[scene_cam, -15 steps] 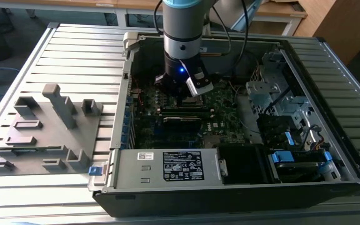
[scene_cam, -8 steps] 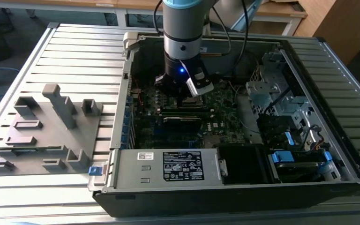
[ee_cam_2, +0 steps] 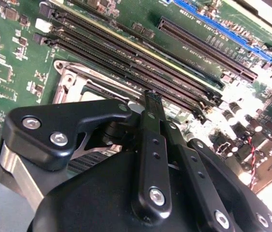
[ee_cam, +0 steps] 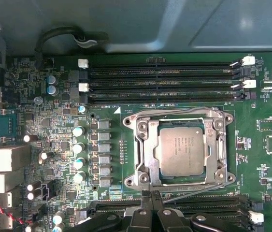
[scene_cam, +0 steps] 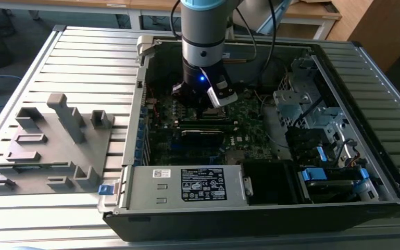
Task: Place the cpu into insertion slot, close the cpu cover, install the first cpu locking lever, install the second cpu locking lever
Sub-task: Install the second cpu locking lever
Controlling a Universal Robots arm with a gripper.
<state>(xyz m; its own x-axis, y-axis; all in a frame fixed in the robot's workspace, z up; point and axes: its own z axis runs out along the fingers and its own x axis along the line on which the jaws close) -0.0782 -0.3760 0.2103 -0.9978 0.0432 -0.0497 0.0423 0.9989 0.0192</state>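
Slatted metal worktop (scene_cam: 82, 57) carries the open computer case (scene_cam: 270, 208); my arm drops vertically into it. My pincer (ee_cam: 150, 203), fingers pressed together and holding nothing, hangs at six o'clock of the cpu (ee_cam: 181, 150) seated under the cpu cover (ee_cam: 143, 150).

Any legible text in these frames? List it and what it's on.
No text can be quoted; none of it is legible.
label sticker on the case, exterior view: print too small.
cpu top, first wrist view: markings blurred.
motherboard white lettering: too small.

The arm (scene_cam: 203, 36) reaches down into the open computer case (scene_cam: 270, 208), beside a grey fixture (scene_cam: 50, 146).
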